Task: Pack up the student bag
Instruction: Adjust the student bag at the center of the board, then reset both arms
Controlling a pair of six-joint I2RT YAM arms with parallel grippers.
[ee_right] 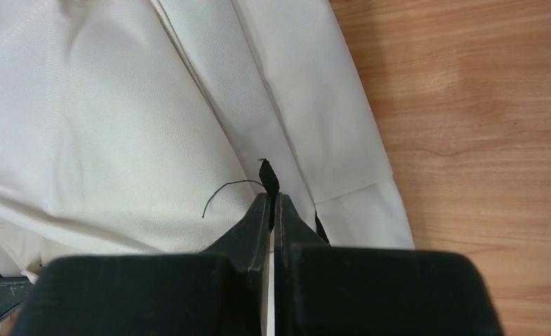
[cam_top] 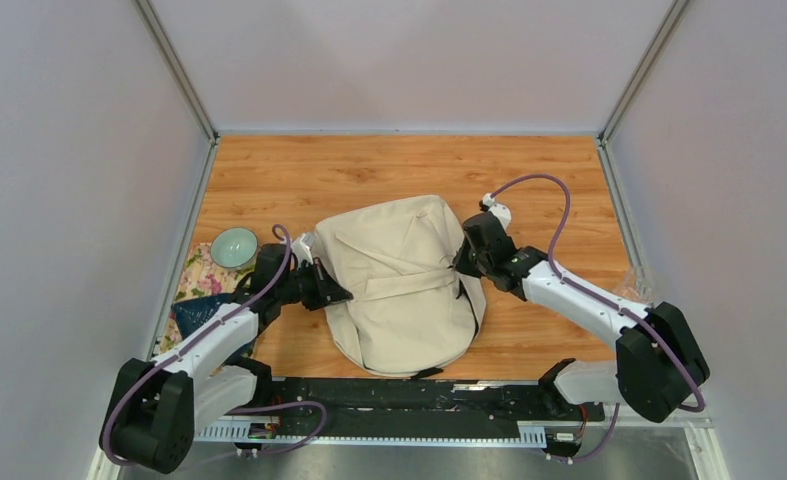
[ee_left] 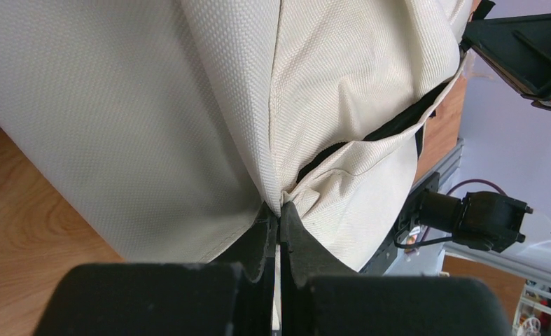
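Fingers, left (ee_left: 275, 222): closed, pinching a fold of cream fabric on the left flank of the student bag (cam_top: 404, 285). I judge this hold is there to anchor that side.
Fingers, right (ee_right: 267, 210): closed on a small black tab (ee_right: 267, 175) at a seam on the bag's right flank, with a loose thread trailing from it. It is probably a zipper pull, taken so I can draw the opening.
Paired grip: opposite flanks, so a pull at one side is resisted at the other.
Student bag: slumped at the middle of the counter (cam_top: 299, 170), between my arms; no opening shows from above.
Bowl (cam_top: 234, 246): pale green, resting on a flowered cloth (cam_top: 199, 278) at the counter's left edge, apart from the bag. Possibly cargo.
Stage: early, I judge, with the bag not yet opened.
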